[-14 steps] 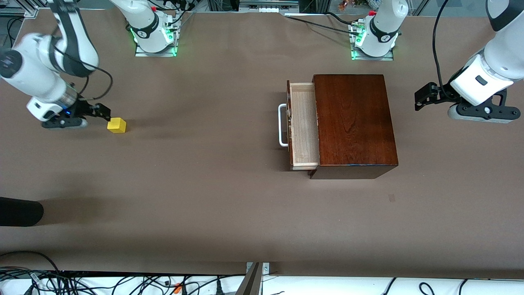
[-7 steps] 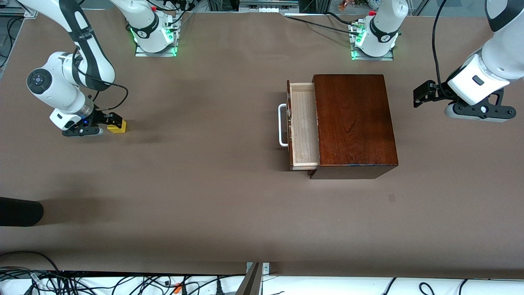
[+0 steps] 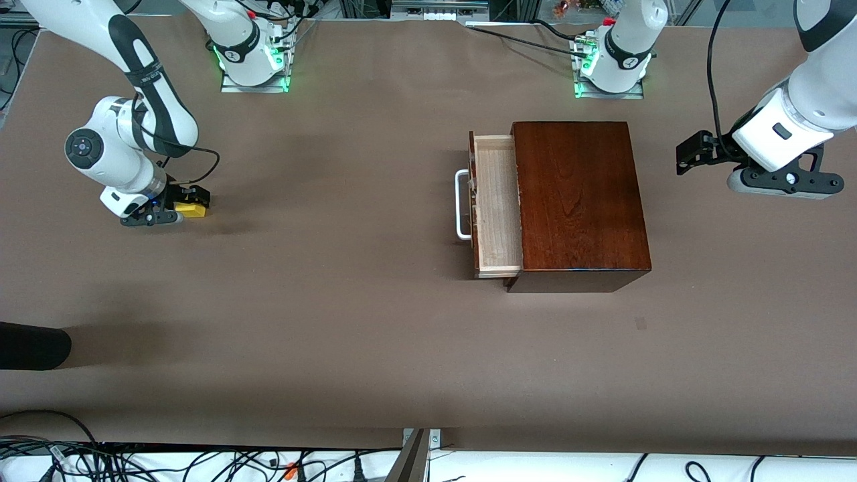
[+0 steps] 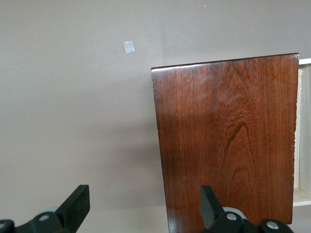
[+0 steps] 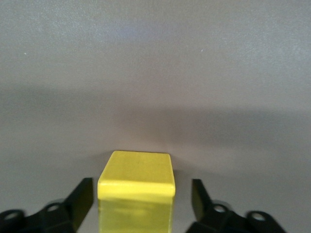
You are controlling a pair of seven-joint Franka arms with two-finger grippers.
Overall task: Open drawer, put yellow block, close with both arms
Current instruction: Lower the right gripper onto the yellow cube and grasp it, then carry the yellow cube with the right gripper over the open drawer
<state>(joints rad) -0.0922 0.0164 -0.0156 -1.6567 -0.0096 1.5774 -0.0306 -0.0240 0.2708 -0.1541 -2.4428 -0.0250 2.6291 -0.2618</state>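
Right wrist view: we see the right gripper point(image 5: 136, 201) with jaws apart astride the yellow block point(image 5: 136, 180) on the table point(image 3: 335, 321), gaps both sides. It looks light and rigid; we'd pinch its flat sides. The left gripper point(image 4: 146, 206) waits, fingers spread, beside the box point(image 3: 576, 201) with its open drawer point(image 3: 497, 207).

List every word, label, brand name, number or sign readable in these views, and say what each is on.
No text can be read.
Right arm: a small light mark on its dark band, too small to read.
Arm bases: a round emblem on each, too small to read.
Wooden box, drawer, yellow block: no markings.
Table: a small pale blank patch.
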